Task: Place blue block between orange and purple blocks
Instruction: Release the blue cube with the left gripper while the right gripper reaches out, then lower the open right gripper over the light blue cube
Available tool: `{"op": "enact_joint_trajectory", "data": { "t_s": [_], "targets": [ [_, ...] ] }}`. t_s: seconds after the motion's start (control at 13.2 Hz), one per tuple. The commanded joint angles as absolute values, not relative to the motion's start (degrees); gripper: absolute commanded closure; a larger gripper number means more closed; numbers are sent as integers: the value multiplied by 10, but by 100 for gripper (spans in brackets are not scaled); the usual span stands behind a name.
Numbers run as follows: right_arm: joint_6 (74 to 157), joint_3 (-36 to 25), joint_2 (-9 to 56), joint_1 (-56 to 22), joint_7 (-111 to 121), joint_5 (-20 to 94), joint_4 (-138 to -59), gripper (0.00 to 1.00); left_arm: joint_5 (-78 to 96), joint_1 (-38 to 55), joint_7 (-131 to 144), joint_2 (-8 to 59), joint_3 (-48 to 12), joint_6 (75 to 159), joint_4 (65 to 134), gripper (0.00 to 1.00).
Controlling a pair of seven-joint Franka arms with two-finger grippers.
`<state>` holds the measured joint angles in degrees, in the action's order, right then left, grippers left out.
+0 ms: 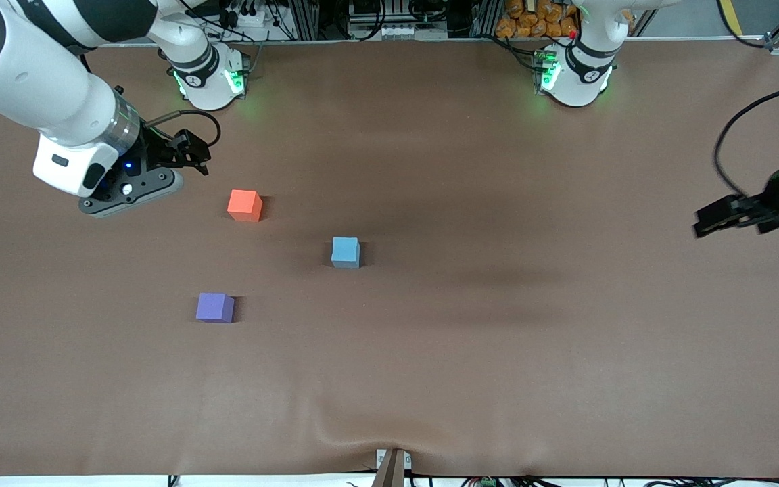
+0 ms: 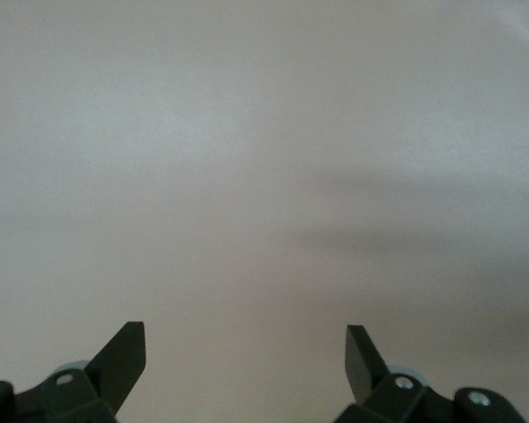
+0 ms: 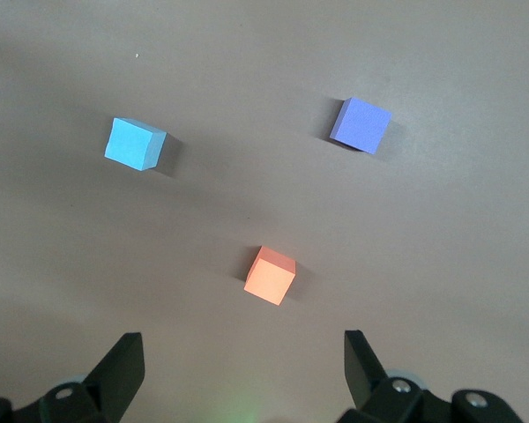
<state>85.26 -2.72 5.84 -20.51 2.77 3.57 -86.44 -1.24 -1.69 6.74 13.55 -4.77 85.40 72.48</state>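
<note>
From the front, the blue block (image 1: 345, 252) sits on the brown surface (image 1: 498, 352), apart from the orange block (image 1: 244, 204) and purple block (image 1: 214, 307), toward the left arm's end of both. The left wrist view shows the left pincer (image 2: 245, 352) wide open, empty over bare surface. The right wrist view shows the right pincer (image 3: 243, 357) wide open, empty, over the surface beside the orange block.

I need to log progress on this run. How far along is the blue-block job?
Nothing is done yet: the blue block sits apart from the orange block and purple block, toward the left arm's end of the table. Nothing is in hand: the right gripper hangs open beside the orange block, and the left gripper waits open. Picking up and placing the block remain.
</note>
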Motion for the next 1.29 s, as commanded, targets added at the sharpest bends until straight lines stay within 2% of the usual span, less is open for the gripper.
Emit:
{"op": "enact_joint_trajectory", "data": {
  "t_s": [0.0,0.15,0.3,0.38,0.68,1.06,1.21],
  "targets": [
    [846,-33,62,-229,29,41,-854,0,-17,-36,53,70,-55,881,811,0],
    [849,-33,80,-270,25,41,-854,0,-17,-38,42,25,-55,932,888,0],
    [856,-33,120,-272,24,56,-854,0,-17,-37,42,-16,-57,973,952,0],
    [860,-33,133,-278,25,78,-854,0,-17,-36,43,-20,-57,970,954,0],
    [983,-33,223,-305,23,85,-860,0,-17,-36,40,-26,-67,950,953,0],
    [1005,-35,251,-278,-40,119,-864,0,-10,-35,37,-28,-71,941,949,0],
    [1060,-35,258,-283,-49,149,-895,0,-8,-36,38,-27,-71,942,943,0]
  ]
}}
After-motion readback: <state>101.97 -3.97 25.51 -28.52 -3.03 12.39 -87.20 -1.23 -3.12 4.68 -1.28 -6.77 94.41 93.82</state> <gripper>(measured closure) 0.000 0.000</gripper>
